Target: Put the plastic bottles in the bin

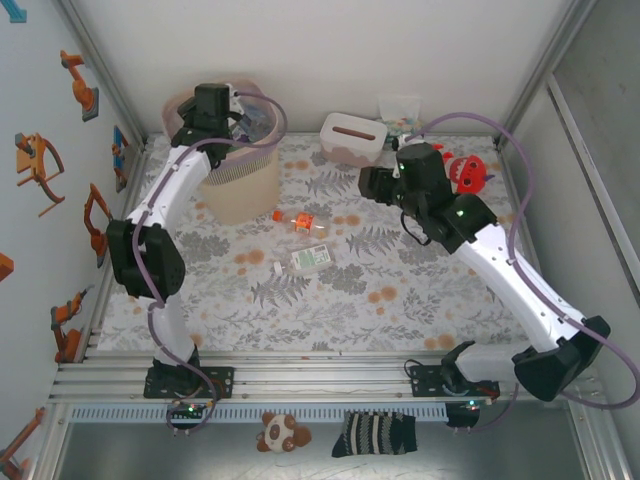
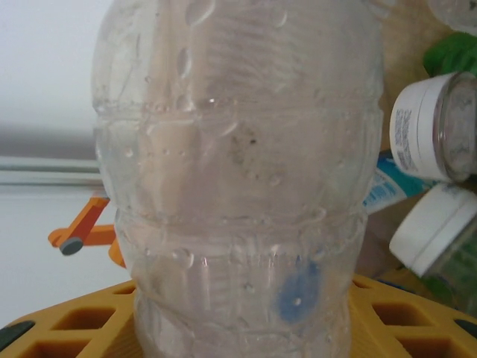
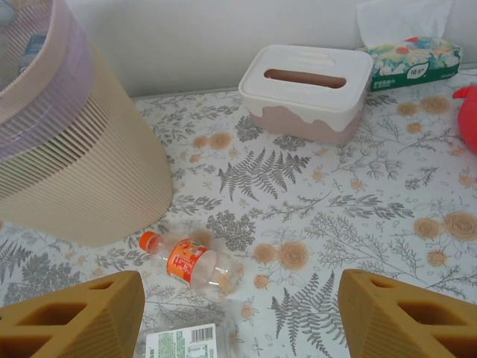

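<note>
On your left, the left gripper (image 1: 213, 108) hangs over the tall beige ribbed wastebasket (image 1: 240, 190) with the pink liner. A clear ribbed plastic bottle (image 2: 238, 186) stands upright between its yellow fingers (image 2: 74, 321); you cannot tell whether they pinch it or sit loose around it. Beneath, white-capped bottles (image 2: 428, 127) lie in that wastebasket, so part of the job looks done. Moving right, two wait on the floral tablecloth (image 1: 400, 290): a clear bottle with orange cap and label (image 1: 298, 218), and just beside it a bottle with a green-and-white label (image 1: 308, 259). Your right gripper (image 3: 240, 291) hovers near them, fingers spread, empty.
</note>
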